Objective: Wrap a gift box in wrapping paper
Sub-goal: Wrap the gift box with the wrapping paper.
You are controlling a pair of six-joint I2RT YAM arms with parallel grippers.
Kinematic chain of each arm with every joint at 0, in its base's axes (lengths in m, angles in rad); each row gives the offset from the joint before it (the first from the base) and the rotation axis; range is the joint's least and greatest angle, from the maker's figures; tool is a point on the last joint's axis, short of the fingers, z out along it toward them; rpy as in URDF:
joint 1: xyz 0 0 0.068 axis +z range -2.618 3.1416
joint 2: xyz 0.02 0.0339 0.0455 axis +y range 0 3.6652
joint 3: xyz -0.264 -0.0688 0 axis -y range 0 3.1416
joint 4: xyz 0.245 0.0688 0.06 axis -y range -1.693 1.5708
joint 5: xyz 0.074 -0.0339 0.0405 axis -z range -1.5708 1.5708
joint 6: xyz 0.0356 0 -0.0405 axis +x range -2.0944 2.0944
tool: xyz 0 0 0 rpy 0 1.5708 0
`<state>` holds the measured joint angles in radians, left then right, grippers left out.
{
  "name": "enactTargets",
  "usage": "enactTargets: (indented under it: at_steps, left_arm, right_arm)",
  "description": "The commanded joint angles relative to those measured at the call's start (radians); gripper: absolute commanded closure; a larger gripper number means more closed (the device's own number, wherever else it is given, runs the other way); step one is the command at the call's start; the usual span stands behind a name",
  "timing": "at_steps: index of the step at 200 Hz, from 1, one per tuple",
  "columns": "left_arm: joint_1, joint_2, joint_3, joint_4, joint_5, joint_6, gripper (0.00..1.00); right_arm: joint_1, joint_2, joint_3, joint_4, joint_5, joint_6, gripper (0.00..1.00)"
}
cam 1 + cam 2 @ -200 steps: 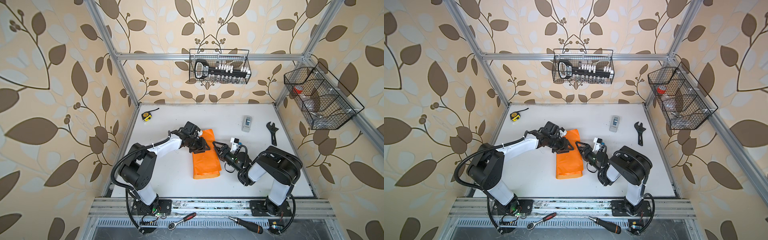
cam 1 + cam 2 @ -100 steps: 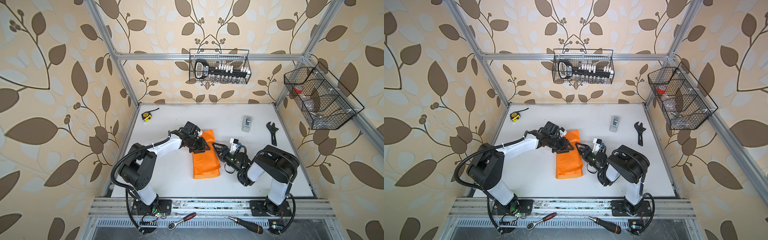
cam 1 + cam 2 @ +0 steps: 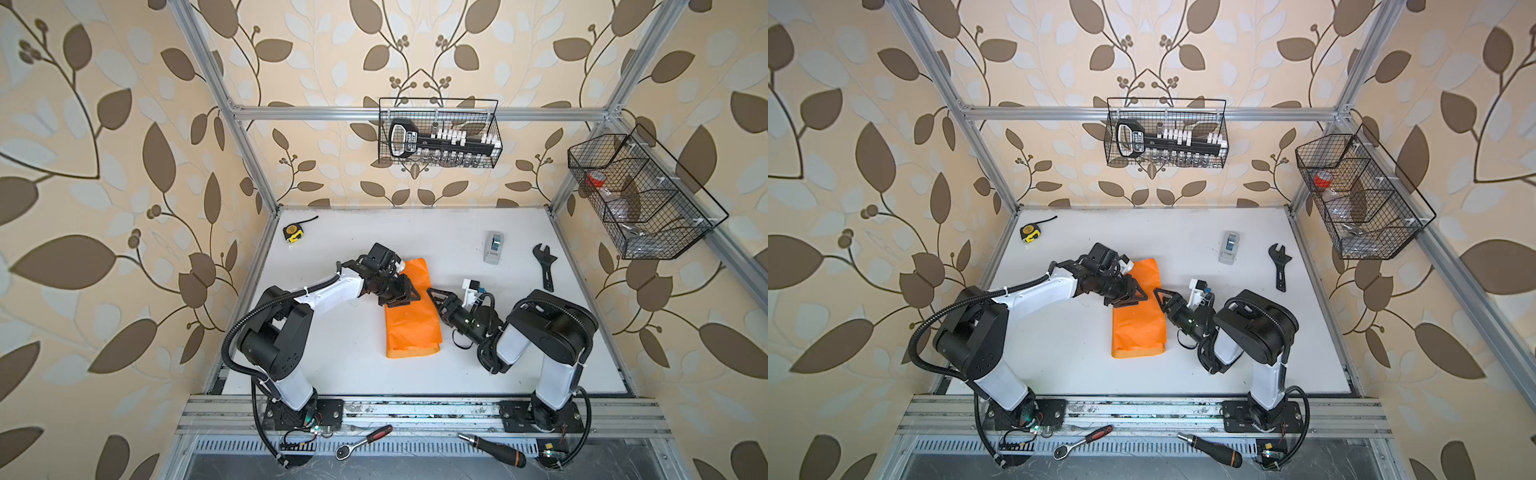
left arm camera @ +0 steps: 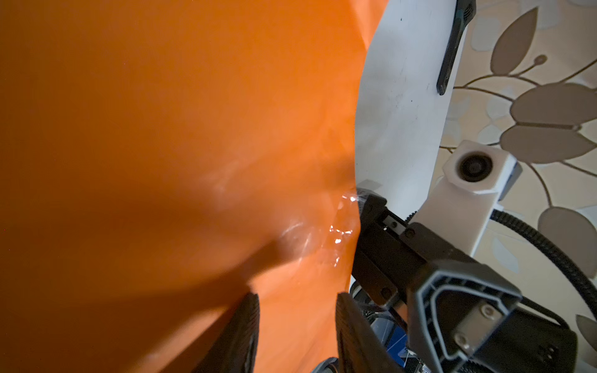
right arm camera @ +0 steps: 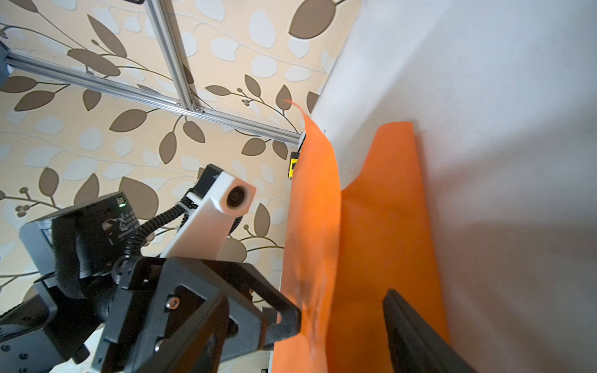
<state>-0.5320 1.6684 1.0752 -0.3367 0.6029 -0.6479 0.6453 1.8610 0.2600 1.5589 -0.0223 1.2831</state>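
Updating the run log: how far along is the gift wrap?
Done: wrapping paper is folded over into a long bundle, with clear tape by its edge. No box shows; it is presumably inside. In hand: left claw rests on the bundle's top, and right claw sits open beside that edge. Left: both ends look open and unfolded.

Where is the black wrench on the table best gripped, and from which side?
Probably grip the wrench at the middle of its straight handle, from above, jaws across its narrow width: it lies flat, and its head is wider.
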Motion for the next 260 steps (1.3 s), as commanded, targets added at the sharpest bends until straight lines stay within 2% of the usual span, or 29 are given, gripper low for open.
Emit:
enactTargets:
  at_steps: [1,17,28,59,74,86,111,138,207,260]
  left_arm:
    - [-0.019,0.045,-0.038,-0.098,-0.064,0.011,0.57]
    - [-0.019,0.044,-0.037,-0.1,-0.067,0.011,0.57]
    - [-0.018,0.045,-0.035,-0.099,-0.066,0.011,0.57]
    - [-0.018,0.044,-0.037,-0.1,-0.069,0.008,0.57]
    - [-0.019,0.042,-0.036,-0.102,-0.069,0.008,0.57]
    - [-0.019,0.041,-0.035,-0.104,-0.071,0.008,0.57]
    - [-0.019,0.042,-0.037,-0.104,-0.072,0.008,0.57]
    - [-0.018,0.047,-0.038,-0.099,-0.071,0.007,0.57]
    - [-0.021,0.046,-0.035,-0.102,-0.069,0.005,0.57]
    - [-0.023,0.045,-0.033,-0.105,-0.071,0.007,0.57]
  right_arm:
    - [-0.029,-0.072,-0.056,0.05,-0.025,-0.014,0.24]
    - [-0.058,-0.116,-0.09,0.045,-0.047,-0.018,0.27]
    - [-0.082,-0.141,-0.104,0.026,-0.073,-0.018,0.34]
    - [-0.111,-0.206,-0.096,-0.076,-0.132,-0.059,0.71]
    - [-0.095,-0.265,-0.069,-0.203,-0.135,-0.105,0.9]
    - [-0.069,-0.329,-0.039,-0.329,-0.122,-0.163,0.99]
    - [-0.012,-0.435,0.046,-0.594,-0.08,-0.263,1.0]
    - [0.009,-0.415,0.111,-0.668,-0.084,-0.29,1.0]
    - [0.01,-0.199,0.124,-0.49,-0.117,-0.217,1.0]
    - [0.002,-0.156,0.084,-0.404,-0.117,-0.185,1.0]
